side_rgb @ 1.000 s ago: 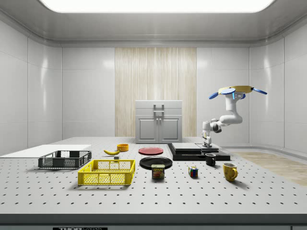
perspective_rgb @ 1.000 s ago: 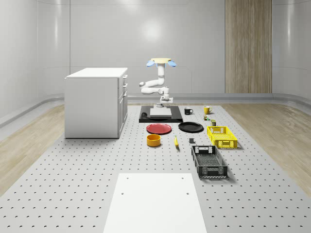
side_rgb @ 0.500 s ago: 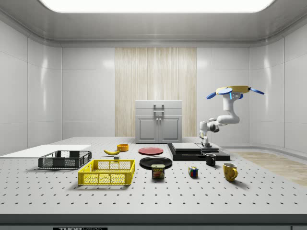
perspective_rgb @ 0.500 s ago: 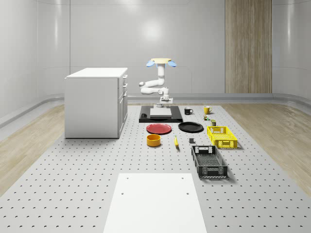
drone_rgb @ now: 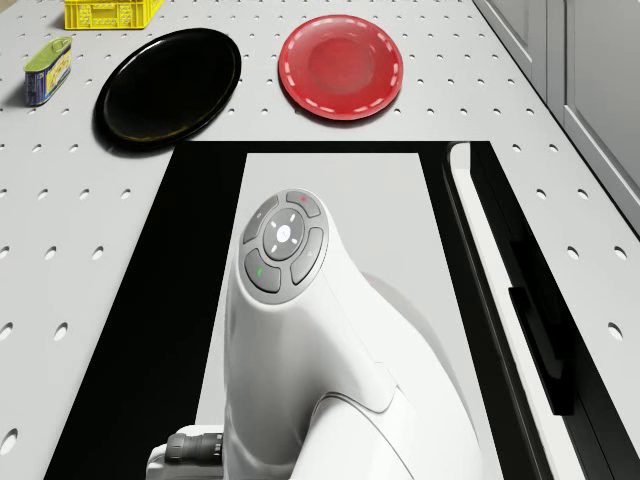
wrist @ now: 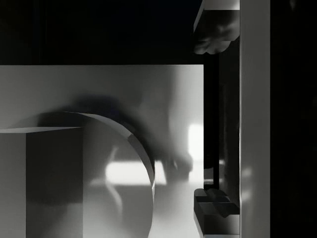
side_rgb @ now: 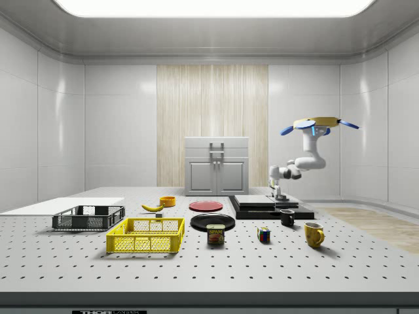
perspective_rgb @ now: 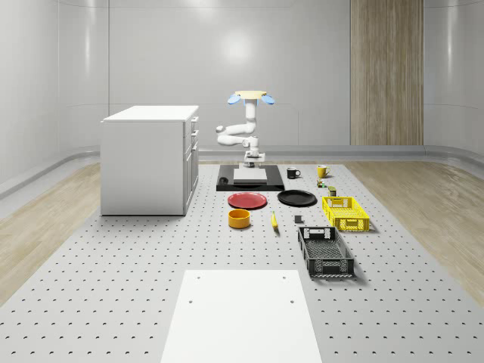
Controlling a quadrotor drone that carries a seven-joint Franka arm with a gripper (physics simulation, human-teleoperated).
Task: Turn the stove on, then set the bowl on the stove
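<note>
We hover over the stove [perspective_rgb: 249, 180], gripper [perspective_rgb: 254, 162] low above it, its opening unclear. The bowl [perspective_rgb: 240, 218], well apart, looks rigid and light; we'd pinch its rim.

drone [perspective_rgb: 250, 96]: yellow body, blue rotors; arm [side_rgb: 302, 165]: glossy white
stove [perspective_rgb: 250, 181]: black slab, pale grey top plate
bowl [perspective_rgb: 240, 218]: orange-yellow
plates: one red [perspective_rgb: 247, 200]; one black [perspective_rgb: 296, 198]
crates: one yellow [perspective_rgb: 345, 212]; one black mesh [perspective_rgb: 325, 252]
table [perspective_rgb: 113, 265]: grey, dotted with dark holes
</note>
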